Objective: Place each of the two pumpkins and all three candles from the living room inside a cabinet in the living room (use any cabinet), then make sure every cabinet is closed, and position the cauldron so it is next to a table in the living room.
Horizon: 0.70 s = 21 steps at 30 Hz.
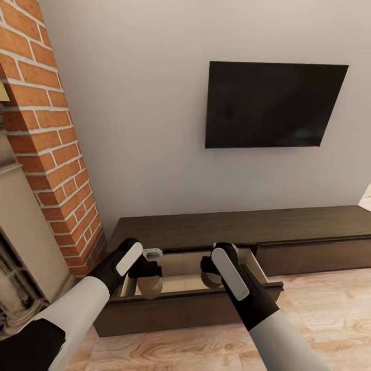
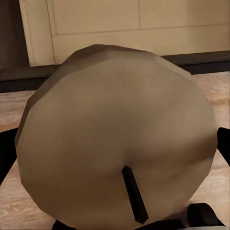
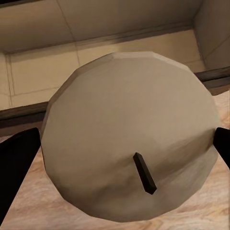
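The cabinet [image 1: 232, 226] is a long low dark brown console under the wall, with its left drawer [image 1: 180, 309] pulled open to a pale beige interior. My left gripper [image 1: 150, 278] is shut on a tan candle [image 1: 150, 286] held over the drawer's left end. That candle [image 2: 115, 134] has a dark wick and sits between dark fingers [image 2: 224, 143]. My right gripper [image 1: 211, 274] is shut on a second candle [image 1: 210, 280] over the drawer's right half. The same candle [image 3: 129, 134] hangs above the drawer's front edge. The pumpkins and the cauldron are out of view.
A dark TV [image 1: 273, 105] hangs on the wall above the cabinet. A brick fireplace column [image 1: 51, 154] stands close on the left, next to my left arm. Light wood floor [image 1: 319, 304] runs in front of the cabinet, and the right drawer front [image 1: 309, 257] is shut.
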Available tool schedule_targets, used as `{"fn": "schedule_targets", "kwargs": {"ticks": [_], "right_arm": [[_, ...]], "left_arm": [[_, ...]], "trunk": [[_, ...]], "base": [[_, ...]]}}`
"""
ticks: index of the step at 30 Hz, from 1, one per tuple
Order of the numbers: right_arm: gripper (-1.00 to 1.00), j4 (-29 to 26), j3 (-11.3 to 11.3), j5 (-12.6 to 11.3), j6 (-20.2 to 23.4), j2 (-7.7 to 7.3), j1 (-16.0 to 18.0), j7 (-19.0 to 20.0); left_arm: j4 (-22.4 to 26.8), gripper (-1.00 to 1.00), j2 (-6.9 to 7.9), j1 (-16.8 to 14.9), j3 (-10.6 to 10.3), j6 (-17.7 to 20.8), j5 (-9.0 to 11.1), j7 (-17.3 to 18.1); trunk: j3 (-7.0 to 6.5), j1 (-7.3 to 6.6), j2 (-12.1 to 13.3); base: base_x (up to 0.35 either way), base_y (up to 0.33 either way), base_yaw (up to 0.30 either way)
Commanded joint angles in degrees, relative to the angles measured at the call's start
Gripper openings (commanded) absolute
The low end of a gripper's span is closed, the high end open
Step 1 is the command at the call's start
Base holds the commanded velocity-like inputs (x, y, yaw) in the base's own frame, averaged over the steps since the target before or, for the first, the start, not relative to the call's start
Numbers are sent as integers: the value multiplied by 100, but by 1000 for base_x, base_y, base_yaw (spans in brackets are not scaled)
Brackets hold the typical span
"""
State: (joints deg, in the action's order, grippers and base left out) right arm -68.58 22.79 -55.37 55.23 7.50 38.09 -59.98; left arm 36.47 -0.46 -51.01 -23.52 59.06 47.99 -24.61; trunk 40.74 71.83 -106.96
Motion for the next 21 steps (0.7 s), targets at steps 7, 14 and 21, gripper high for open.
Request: {"fn": "schedule_targets", "kwargs": {"ticks": [7,14,21], "right_arm": [[-100,-28,61,-46,23,21,6,-57],[-100,-36,72,-49,16,23,6,-57],[-100,-41,76,-50,14,23,6,-57]], "left_arm": [[-22,-100,6,-5,-15,1,54,-36],[-27,-100,8,-5,-20,-21,39,-58],[-10,-100,6,-5,-44,-30,34,-82]], "trunk": [[34,-1,-3],[53,-1,-3],[56,-1,-3]], "base": [[3,0,153],[121,0,156],[92,-52,26]]}}
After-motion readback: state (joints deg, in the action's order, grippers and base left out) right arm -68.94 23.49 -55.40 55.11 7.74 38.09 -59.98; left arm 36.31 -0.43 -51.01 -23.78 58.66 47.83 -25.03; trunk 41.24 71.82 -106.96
